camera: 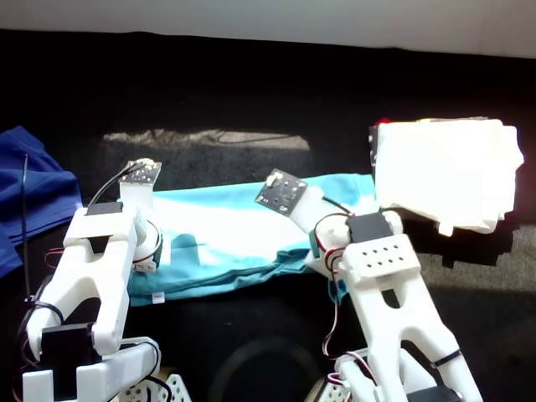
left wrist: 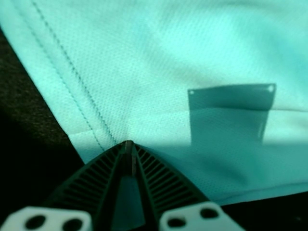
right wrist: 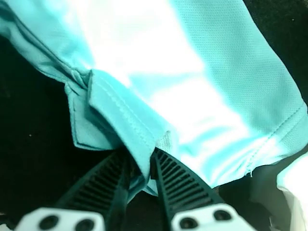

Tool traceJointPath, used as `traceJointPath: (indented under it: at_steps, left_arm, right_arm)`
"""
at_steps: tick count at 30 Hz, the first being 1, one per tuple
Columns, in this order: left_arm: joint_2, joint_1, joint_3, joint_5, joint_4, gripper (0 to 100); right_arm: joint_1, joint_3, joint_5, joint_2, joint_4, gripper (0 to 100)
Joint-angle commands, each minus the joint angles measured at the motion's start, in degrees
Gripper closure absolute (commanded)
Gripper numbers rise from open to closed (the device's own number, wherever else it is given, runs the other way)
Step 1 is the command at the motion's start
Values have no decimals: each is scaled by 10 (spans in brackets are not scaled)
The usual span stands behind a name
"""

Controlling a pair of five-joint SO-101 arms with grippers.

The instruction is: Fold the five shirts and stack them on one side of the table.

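In the high view, the teal shirt [camera: 226, 234] lies spread across the middle of the dark counter [camera: 251, 100], between the left arm [camera: 92, 268] at lower left and the right arm [camera: 385, 268] at lower right. A white stack [camera: 444, 176] of folded cloth sits at upper right, and a blue shirt [camera: 33, 193] lies bunched at the left edge.

In the left wrist view, the left tool [left wrist: 128, 147] is narrow. Its tips meet on the teal shirt [left wrist: 159, 72] beside a stitched seam, and teal cloth shows between the fingers. A darker rectangular patch [left wrist: 228, 113] marks the fabric.

In the right wrist view, the right tool [right wrist: 142, 156] clamps a folded hem of the teal shirt [right wrist: 202, 72] above the counter [right wrist: 29, 120].
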Motion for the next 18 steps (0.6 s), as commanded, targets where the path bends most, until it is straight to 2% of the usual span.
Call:
traceJointPath:
  at_steps: [1,6,9,14,18]
  left_arm:
    - [7,0,5,4,-4,991]
    - [7,0,5,4,-4,991]
    - [7,0,5,4,-4,991]
    - [7,0,5,4,-4,991]
    - [7,0,5,4,-4,991]
  right_arm:
    - [12,-27,5,34,-65,991]
    - [12,-29,5,111,-160,990]
    - [12,-54,4,152,-169,981]
    - [13,-119,-48,202,-169,832]
    - [16,-160,-56,235,-169,827]
